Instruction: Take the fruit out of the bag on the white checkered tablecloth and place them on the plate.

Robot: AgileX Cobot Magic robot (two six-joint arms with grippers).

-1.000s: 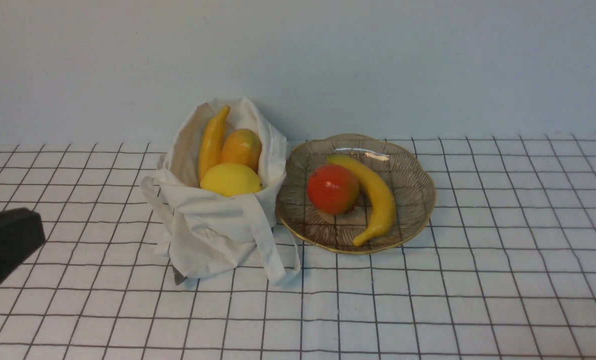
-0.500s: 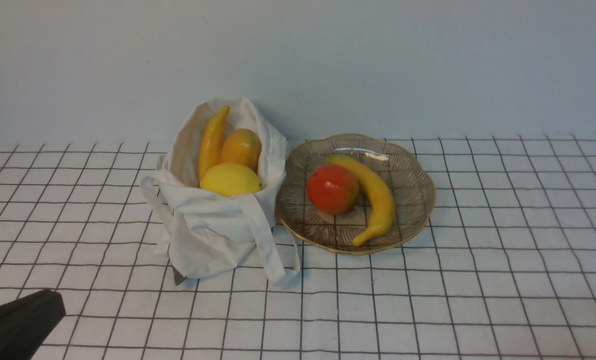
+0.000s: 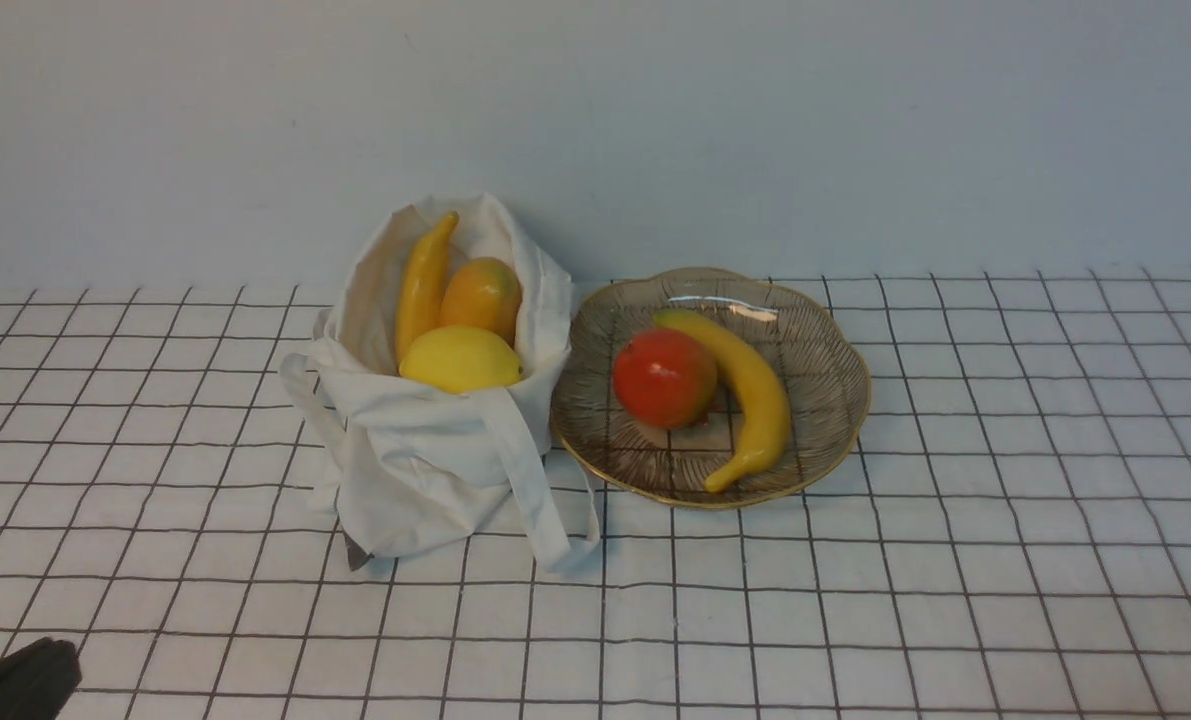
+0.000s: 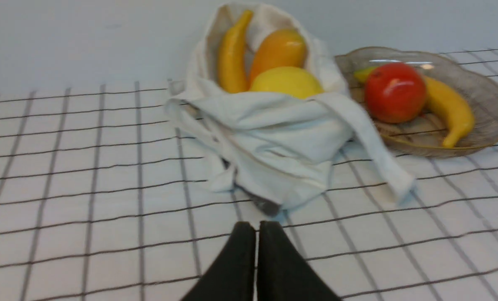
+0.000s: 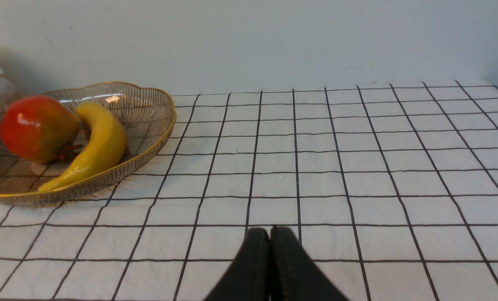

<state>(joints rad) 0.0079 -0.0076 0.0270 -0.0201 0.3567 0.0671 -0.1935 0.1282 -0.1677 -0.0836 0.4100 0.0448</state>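
Observation:
The off-white cloth bag (image 3: 425,450) stands on the white checkered tablecloth (image 3: 855,600), left of the plate (image 3: 815,340). In the bag are a banana (image 3: 423,285), a mango (image 3: 483,295) and a lemon (image 3: 461,360). A second banana (image 3: 750,395) lies on the glass plate beside a round red-orange fruit (image 3: 665,378). My left gripper (image 4: 256,228) is shut and empty, high over the cloth in front of the bag (image 4: 274,138); only its tip (image 3: 15,680) shows at the front view's lower left corner. My right gripper (image 5: 269,232) is shut and empty, right of the plate (image 5: 157,125).
A plain pale wall (image 3: 855,130) closes the back of the table just behind the bag and plate. The bag's strap handles (image 3: 540,500) trail onto the cloth toward the front, next to the plate's rim.
My left gripper has drawn back and down toward the front left corner of the front view, away from the bag. Bag, fruit and plate have not moved.

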